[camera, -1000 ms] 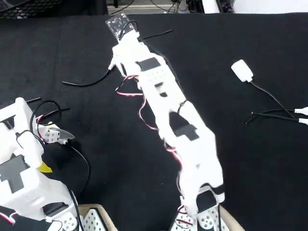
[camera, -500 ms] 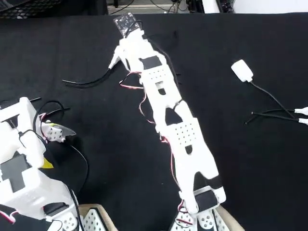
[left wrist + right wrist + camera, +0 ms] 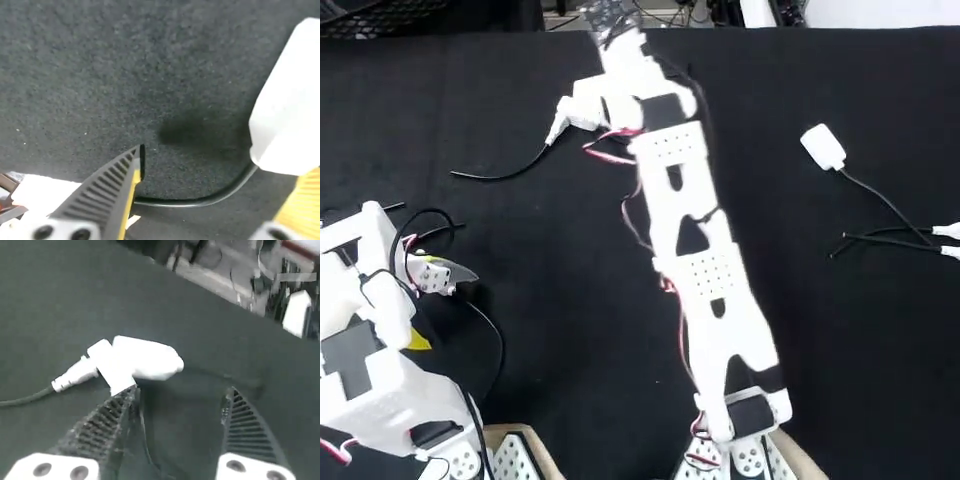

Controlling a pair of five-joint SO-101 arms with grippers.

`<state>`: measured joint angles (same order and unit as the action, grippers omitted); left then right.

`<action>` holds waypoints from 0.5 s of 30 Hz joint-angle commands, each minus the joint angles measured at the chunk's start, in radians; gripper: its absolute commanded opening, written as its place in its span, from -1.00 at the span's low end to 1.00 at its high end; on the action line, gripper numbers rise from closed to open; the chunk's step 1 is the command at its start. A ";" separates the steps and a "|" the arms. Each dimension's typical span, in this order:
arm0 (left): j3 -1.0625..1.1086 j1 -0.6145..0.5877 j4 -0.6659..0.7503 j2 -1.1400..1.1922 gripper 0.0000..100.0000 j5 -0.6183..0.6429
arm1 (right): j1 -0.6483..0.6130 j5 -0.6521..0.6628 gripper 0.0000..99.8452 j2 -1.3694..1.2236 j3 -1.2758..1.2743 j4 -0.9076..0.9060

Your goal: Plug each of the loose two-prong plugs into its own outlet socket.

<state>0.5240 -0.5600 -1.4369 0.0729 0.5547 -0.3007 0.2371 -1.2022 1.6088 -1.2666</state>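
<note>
The right end effector [image 3: 182, 392] hung open over the black cloth counter [image 3: 520, 250], ribbed fingers spread. A white two-prong plug [image 3: 142, 362] with a black lead [image 3: 25, 399] lay just beyond one fingertip, outside the gap. A second white plug [image 3: 822, 147] lay well off to its side. The left end effector [image 3: 448, 277] was open too, with a thin black cable [image 3: 200, 201] beneath it.

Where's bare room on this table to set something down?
Lower right, between the right arm and the white block with its cables, is widest. Another patch lies between the two arms. Crowded: around the left arm with its looping wire, and the plug beside the right arm's far end.
</note>
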 commanded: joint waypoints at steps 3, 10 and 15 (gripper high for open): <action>-0.001 0.013 0.012 -0.018 -0.09 0.006 | 0.150 0.009 -0.47 0.243 0.061 -0.199; -0.001 0.013 0.012 -0.018 -0.09 0.006 | 0.483 0.146 -0.47 0.318 0.051 -0.382; -0.001 0.013 0.012 -0.018 -0.09 0.006 | 0.687 0.327 -0.47 0.259 0.045 -0.399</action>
<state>0.5240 -0.5600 -1.4339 0.0729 0.5547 0.2440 0.4335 -0.9536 1.6180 -1.6563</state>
